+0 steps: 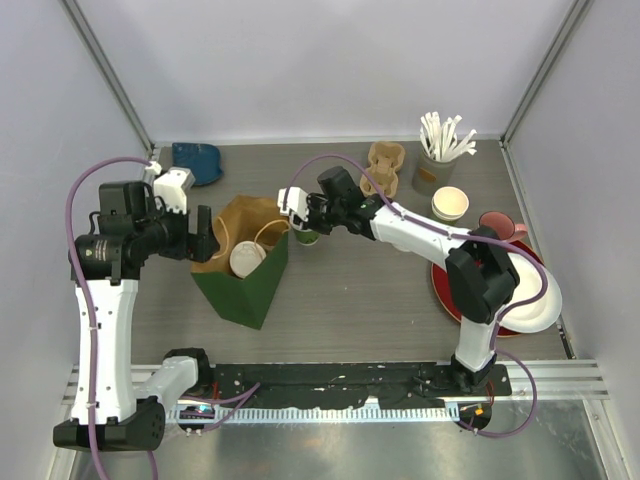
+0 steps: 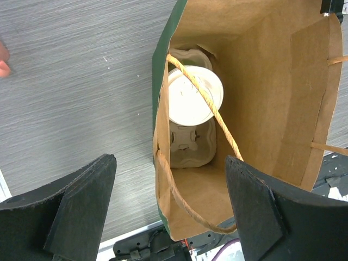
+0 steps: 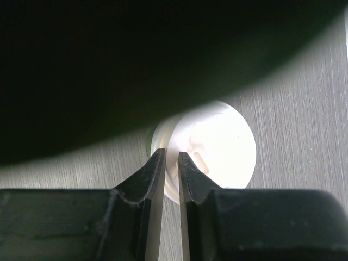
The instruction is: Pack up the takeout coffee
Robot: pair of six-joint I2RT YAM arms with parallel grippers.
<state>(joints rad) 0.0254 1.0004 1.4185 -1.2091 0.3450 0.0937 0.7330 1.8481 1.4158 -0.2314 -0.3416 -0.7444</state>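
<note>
A green paper bag [image 1: 243,285] stands open, brown inside [image 2: 261,98]. In it a pulp cup carrier [image 2: 191,145] holds one takeout coffee with a white lid [image 2: 194,95], which also shows in the top view [image 1: 247,259]. My left gripper [image 2: 169,159] is open, and the bag's near wall and rope handle lie between its fingers. The second takeout coffee [image 1: 307,237] stands on the table just right of the bag. My right gripper [image 3: 171,154] is shut on the rim of its white lid [image 3: 217,144]. In the top view my right gripper [image 1: 301,218] is right over it.
At the back right are a spare pulp carrier [image 1: 383,168], a holder of white sticks [image 1: 437,160], a stack of lidless cups [image 1: 450,204] and a pink mug [image 1: 497,226]. A red plate [image 1: 447,290] and a white plate [image 1: 537,300] lie right. A blue object [image 1: 197,160] lies back left.
</note>
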